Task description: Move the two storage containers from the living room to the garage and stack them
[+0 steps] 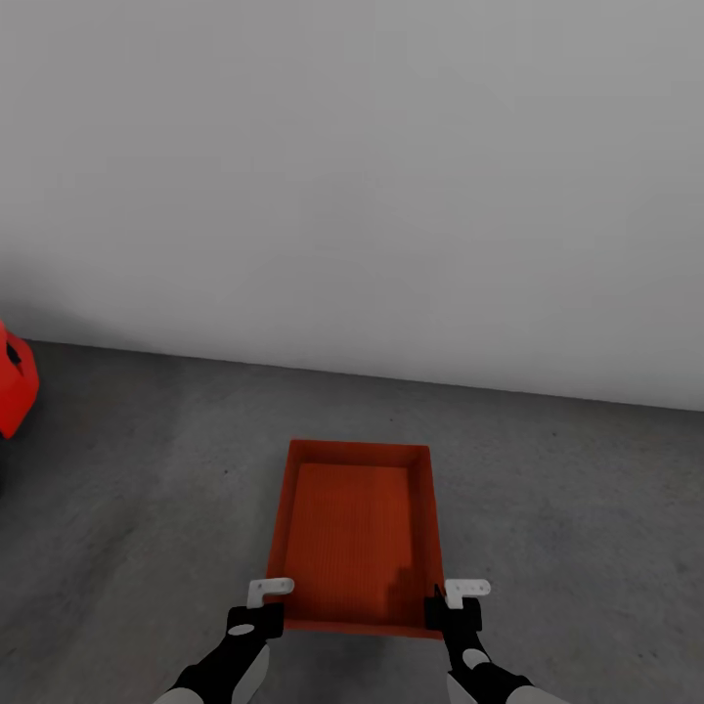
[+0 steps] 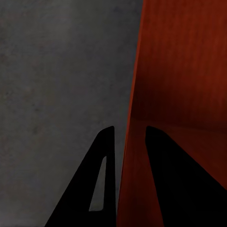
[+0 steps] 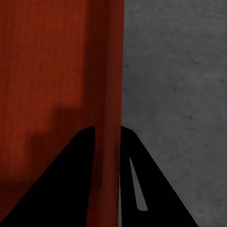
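Storage container (image 1: 354, 533) over dark grey floor (image 1: 147, 469), near white wall (image 1: 391, 196). Left gripper (image 1: 256, 616) and right gripper (image 1: 452, 611) each pinch a side wall at near corners. Judged rigid, light; thin walls possibly slippery, so keep two-sided hold.

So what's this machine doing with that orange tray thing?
The robot is holding one orange-red storage container by its side walls over the dark grey floor near a white wall. The left gripper straddles one wall and the right gripper the other. Whether the container rests on the floor can't be told. Something glossy red sits at the left.
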{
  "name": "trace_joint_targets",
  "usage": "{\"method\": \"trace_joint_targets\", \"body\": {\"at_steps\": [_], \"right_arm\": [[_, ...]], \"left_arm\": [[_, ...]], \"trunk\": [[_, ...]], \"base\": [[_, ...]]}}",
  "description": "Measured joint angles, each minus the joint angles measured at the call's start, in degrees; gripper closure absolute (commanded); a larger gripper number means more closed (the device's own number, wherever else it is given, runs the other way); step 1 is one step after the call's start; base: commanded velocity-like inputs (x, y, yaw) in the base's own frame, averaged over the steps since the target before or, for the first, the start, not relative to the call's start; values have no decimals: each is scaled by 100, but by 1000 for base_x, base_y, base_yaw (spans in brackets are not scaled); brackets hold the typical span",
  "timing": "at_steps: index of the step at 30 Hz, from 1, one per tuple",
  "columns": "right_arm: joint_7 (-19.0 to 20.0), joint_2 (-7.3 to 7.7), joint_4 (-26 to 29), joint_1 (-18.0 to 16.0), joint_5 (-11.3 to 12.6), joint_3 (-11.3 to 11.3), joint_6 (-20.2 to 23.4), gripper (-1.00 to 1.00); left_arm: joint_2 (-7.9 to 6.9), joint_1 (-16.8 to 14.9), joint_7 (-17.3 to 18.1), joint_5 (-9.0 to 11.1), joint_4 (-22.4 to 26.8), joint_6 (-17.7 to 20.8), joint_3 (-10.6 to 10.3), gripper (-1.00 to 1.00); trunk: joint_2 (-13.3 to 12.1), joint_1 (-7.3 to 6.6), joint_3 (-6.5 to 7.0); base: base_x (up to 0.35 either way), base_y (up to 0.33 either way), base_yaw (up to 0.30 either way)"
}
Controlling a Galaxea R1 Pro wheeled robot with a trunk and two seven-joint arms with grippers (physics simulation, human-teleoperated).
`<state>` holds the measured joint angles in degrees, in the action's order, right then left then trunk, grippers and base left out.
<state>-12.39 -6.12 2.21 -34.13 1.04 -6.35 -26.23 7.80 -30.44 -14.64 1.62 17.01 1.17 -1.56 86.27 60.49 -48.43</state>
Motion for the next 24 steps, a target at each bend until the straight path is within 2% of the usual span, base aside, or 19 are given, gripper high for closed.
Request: {"method": "trace_joint_targets", "body": {"at_steps": [7,24], "right_arm": [[0,0,6,0,-9,4,9,100],[0,0,-2,0,-12,10,-2,100]], "left_arm": [[-1,0,1,4,-1,0,1,100],[0,1,0,3,0,0,-1,100]], "trunk": [[279,153,-125],[281,153,-126]], "base": [[0,0,0],[10,0,0]]}}
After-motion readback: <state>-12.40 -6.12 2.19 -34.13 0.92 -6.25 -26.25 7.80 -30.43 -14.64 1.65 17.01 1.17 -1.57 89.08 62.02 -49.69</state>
